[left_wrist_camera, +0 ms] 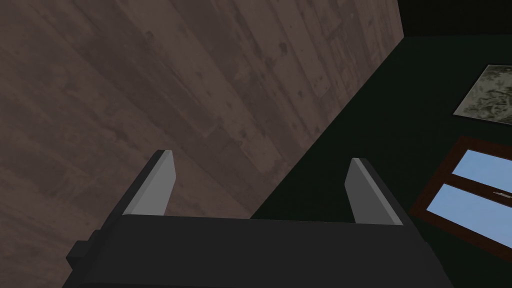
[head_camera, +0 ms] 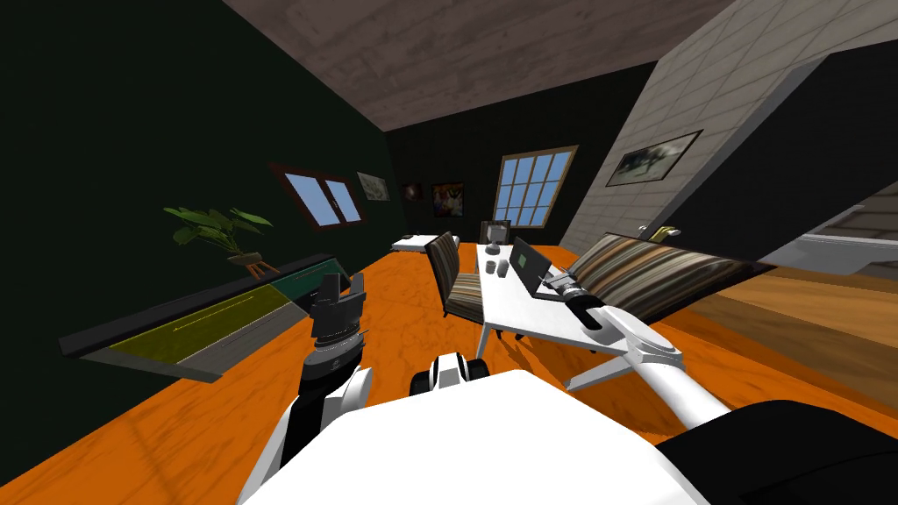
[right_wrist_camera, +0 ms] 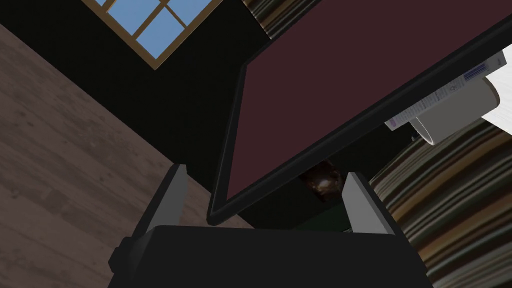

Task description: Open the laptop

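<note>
Head view: the laptop (head_camera: 529, 263) stands lid-up on the white table (head_camera: 526, 320) at one o'clock, its base partly hidden behind the right gripper (head_camera: 554, 282). In the right wrist view, the lid's corner lies between spread fingers (right_wrist_camera: 172, 195); contact is unclear. The left gripper (head_camera: 342, 289) is raised at eleven o'clock, jaws spread.

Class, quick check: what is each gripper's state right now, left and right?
Left gripper: open, holding nothing.
Right gripper: open, straddling a corner of the laptop lid, not gripping it.
</note>
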Robot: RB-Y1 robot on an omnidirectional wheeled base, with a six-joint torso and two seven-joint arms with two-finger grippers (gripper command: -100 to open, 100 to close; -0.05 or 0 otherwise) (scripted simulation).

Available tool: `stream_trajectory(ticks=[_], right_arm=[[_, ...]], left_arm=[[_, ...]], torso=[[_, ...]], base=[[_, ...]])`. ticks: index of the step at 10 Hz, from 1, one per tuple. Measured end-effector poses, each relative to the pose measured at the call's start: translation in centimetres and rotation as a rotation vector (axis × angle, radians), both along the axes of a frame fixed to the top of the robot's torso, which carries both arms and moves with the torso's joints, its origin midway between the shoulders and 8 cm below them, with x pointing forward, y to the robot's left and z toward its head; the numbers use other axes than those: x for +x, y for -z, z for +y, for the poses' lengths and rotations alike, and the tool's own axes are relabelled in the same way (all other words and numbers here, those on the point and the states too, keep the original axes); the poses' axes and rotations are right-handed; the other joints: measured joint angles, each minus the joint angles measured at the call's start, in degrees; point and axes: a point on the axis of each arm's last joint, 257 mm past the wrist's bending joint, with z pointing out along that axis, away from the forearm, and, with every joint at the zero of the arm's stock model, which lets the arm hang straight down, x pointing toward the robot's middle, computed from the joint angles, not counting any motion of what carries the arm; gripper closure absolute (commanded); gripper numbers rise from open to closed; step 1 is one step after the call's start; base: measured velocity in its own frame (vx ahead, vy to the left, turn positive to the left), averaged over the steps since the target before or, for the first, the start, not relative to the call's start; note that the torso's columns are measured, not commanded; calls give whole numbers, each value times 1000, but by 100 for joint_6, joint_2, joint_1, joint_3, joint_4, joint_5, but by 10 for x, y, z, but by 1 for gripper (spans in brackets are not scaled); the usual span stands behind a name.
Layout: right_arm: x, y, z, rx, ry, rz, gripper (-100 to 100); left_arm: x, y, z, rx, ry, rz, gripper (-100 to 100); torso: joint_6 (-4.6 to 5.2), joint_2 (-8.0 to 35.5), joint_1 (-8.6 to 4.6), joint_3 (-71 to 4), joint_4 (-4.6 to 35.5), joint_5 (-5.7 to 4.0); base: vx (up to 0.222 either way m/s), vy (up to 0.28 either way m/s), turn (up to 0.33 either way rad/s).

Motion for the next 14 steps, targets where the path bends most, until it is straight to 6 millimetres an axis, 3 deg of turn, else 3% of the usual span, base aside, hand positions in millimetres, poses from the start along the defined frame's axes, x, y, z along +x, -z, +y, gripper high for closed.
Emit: stream_trajectory(ticks=[10, 11, 14], right_arm=[[15, 15, -6, 342, 10, -127, 100], [15, 15, -6, 348, 10, -130, -100], [6, 14, -16, 241, 30, -83, -100]], left_arm=[[0, 0, 0, 0, 0, 0, 0], [0, 0, 0, 0, 0, 0, 0], [0, 0, 0, 0, 0, 0, 0]], torso=[[-1, -14, -5, -10, -5, -2], [0, -21, 9, -13, -6, 2], [-3, -35, 27, -24, -11, 10]], base=[[-52, -76, 13], [9, 52, -89], [68, 142, -95]])
